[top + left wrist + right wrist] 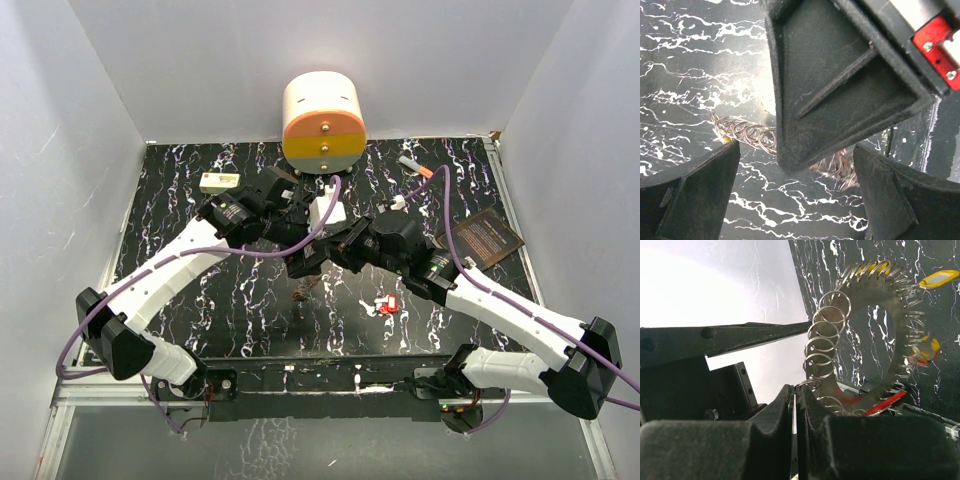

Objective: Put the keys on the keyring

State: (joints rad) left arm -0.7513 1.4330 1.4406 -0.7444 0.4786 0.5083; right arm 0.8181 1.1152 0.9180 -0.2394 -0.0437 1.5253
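1. R gripper [796, 390]: shut tight on a rim loop of keyring [860, 290], held upright over table [250, 320] centre.
2. L gripper [796, 165]: jaws wide, hovering just over keyring.
3. Yellow-head key [939, 278] on keyring; red keys [385, 305] on table.
4. Dark card [487, 238]: print unreadable.

Plain white walls [200, 60] stand on three sides of a black counter [250, 300] with white squiggly lines like marble.

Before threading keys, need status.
Right gripper shut on keyring. Left gripper open, empty, close by. Red key loose on table.
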